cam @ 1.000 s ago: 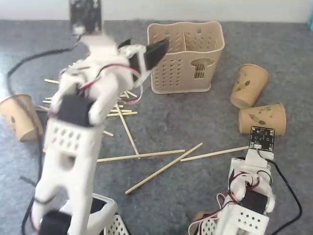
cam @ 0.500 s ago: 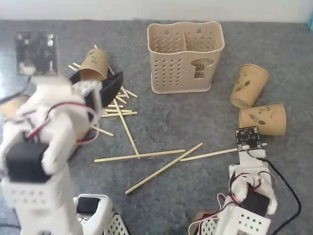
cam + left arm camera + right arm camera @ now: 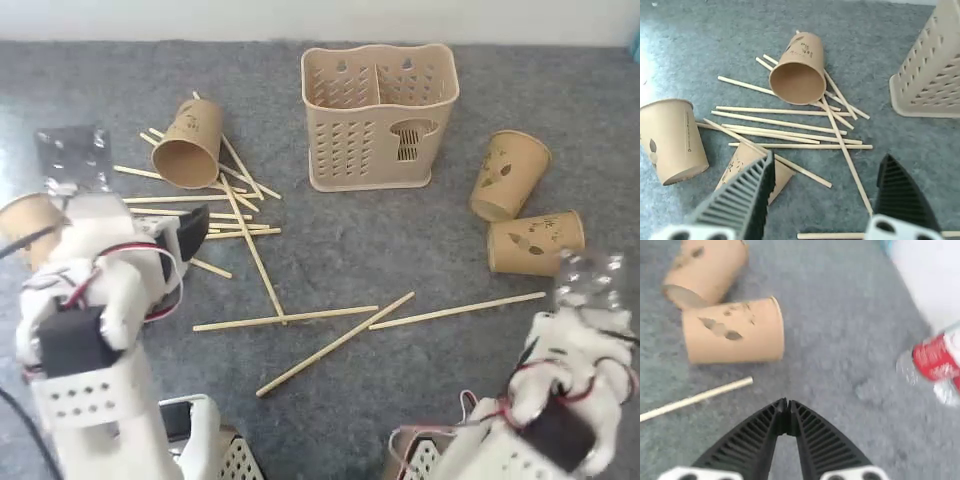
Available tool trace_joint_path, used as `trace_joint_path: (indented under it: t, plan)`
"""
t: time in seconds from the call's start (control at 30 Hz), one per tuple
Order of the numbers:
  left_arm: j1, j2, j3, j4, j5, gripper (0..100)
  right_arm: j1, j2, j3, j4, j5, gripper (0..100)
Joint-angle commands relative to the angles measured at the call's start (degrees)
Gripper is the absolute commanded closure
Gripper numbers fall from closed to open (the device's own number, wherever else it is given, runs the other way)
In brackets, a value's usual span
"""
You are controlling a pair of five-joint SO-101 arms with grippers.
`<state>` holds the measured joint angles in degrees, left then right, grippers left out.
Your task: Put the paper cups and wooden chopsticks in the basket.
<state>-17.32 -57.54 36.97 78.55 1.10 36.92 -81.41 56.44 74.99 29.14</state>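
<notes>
A beige slotted basket stands upright at the back middle of the grey mat. One paper cup lies on its side atop a heap of wooden chopsticks. Two more cups lie at the right. My left gripper hangs open above the mat near the heap, with nothing between its fingers. Below it I see the open-mouthed cup, a cup lying on its side and a third cup under some sticks. My right gripper is shut and empty, near a lying cup and one chopstick.
Three long chopsticks lie loose in the middle of the mat. A red and white object lies off to the side of my right gripper. The left arm covers the mat's front left corner.
The left arm has swung from beside the basket back to the front left, uncovering the lying cup and the stick heap. The right arm has turned to the right.
</notes>
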Motion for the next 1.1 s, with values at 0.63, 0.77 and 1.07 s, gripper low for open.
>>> trace_joint_path:
  t: [0.63,0.77,1.07]
  plan:
    - [-0.53,-11.60,29.76,-21.45,3.25,69,-2.59,61.23,-32.26,-11.21,-1.93,86.0]
    - [-0.53,-11.60,31.43,-23.82,3.25,69,-6.64,62.46,-32.26,-11.82,-0.09,85.9]
    - [-0.26,-11.60,33.54,-26.55,4.40,69,-1.01,62.29,-33.58,-23.08,-5.36,98.0]
